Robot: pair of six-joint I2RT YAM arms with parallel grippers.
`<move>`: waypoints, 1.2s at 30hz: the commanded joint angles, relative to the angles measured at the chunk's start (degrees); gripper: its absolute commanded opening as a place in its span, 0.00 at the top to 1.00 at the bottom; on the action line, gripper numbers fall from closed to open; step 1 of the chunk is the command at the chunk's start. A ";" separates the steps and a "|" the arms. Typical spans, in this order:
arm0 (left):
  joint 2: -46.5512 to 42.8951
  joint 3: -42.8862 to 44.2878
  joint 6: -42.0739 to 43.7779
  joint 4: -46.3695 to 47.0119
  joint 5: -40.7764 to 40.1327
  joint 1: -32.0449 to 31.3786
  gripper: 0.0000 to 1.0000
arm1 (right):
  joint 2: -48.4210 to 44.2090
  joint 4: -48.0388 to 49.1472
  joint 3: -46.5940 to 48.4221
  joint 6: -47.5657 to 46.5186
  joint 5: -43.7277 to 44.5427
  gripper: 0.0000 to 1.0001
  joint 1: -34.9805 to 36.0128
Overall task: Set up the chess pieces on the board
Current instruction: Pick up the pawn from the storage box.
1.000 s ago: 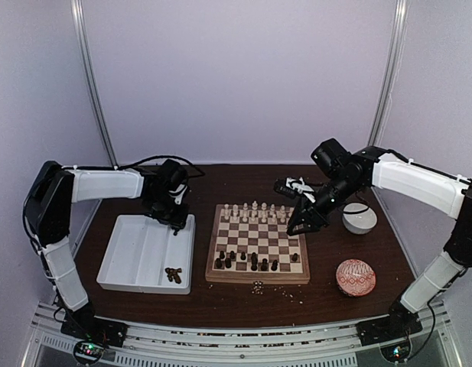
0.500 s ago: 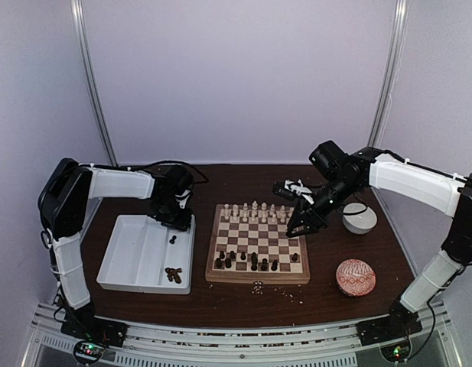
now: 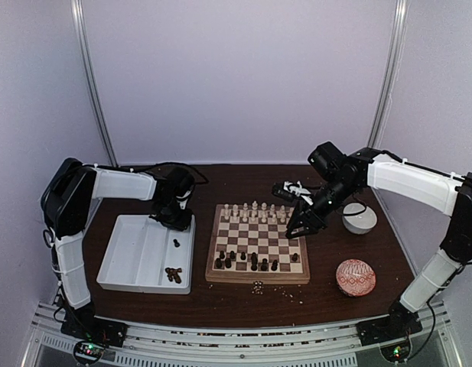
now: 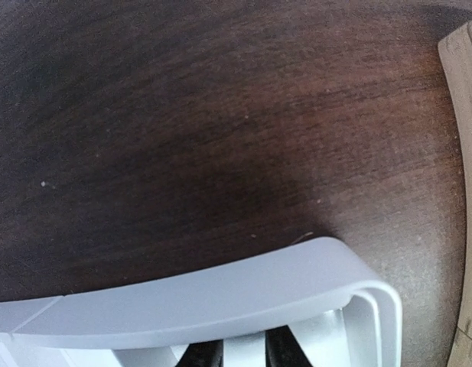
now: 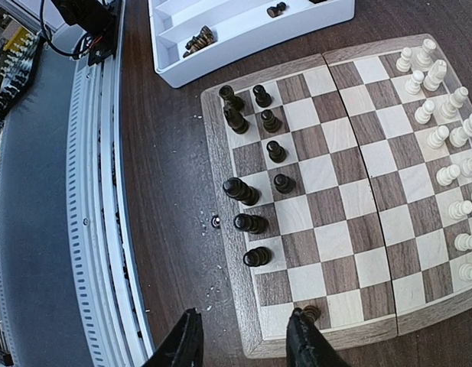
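Left-centre of top view: left gripper (image 3: 175, 220) over upper-right corner of white tray (image 3: 132, 256), grip state can't tell. Lone dark chessman (image 3: 176, 243) sits just frame-below it, so left arm is nearer. Right gripper (image 5: 243, 329) spread, empty, at right edge of board (image 3: 258, 237).

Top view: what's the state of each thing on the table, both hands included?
Board, open flat.
Cream pieces, standing along the far rows.
Dark pieces, partly placed; some in the tray.
White bowl, upright.
Left hand, over tray's far corner, opening unclear.
Right hand, open, empty, above board's right side.
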 commanded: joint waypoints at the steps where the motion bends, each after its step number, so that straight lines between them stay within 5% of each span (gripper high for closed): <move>1: -2.98 -2.53 -1.17 2.65 2.96 0.30 0.81 | 0.56 -1.10 0.65 -0.65 -1.12 0.62 -0.36; 7: -11.54 -6.80 -8.60 -2.46 1.52 0.07 0.69 | 1.15 -1.46 0.61 -1.19 -1.59 0.62 -0.36; 36: -5.54 -7.97 -19.53 -8.86 -1.60 -5.19 0.73 | 0.19 -2.67 -0.14 -2.85 -2.87 0.62 -0.27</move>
